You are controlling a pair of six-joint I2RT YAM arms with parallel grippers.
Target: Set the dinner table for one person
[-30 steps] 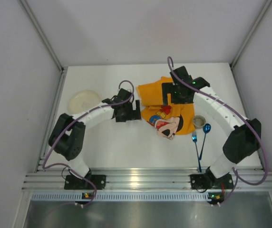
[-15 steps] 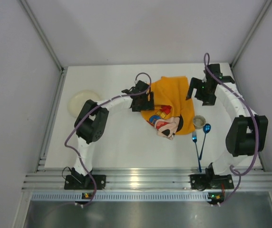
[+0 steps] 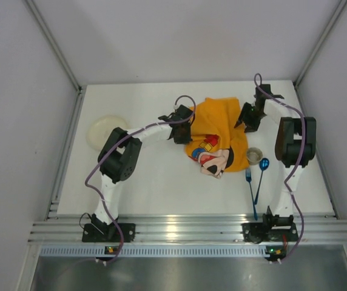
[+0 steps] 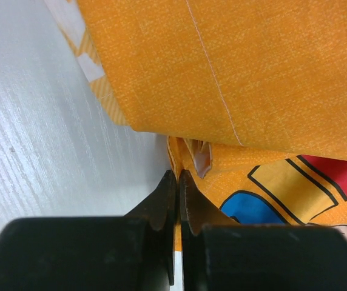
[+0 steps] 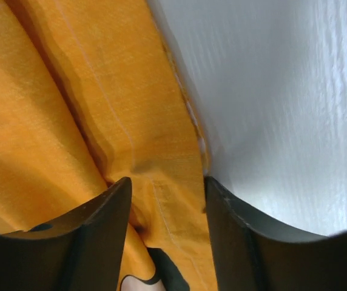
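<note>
While the white dinner table (image 3: 161,182) is lying under everything from above, both arms are touching its orange placemat (image 3: 219,121). Left wrist: left gripper (image 4: 176,176) is pressing jaws together at the cloth's edge. Right wrist: right gripper (image 5: 166,182) is straddling a fold, jaws apart.

The top camera looks down from behind onto the whole table (image 3: 161,188). Both wrist cameras face down, very close to the orange cloth (image 3: 222,121), which all views share.
</note>
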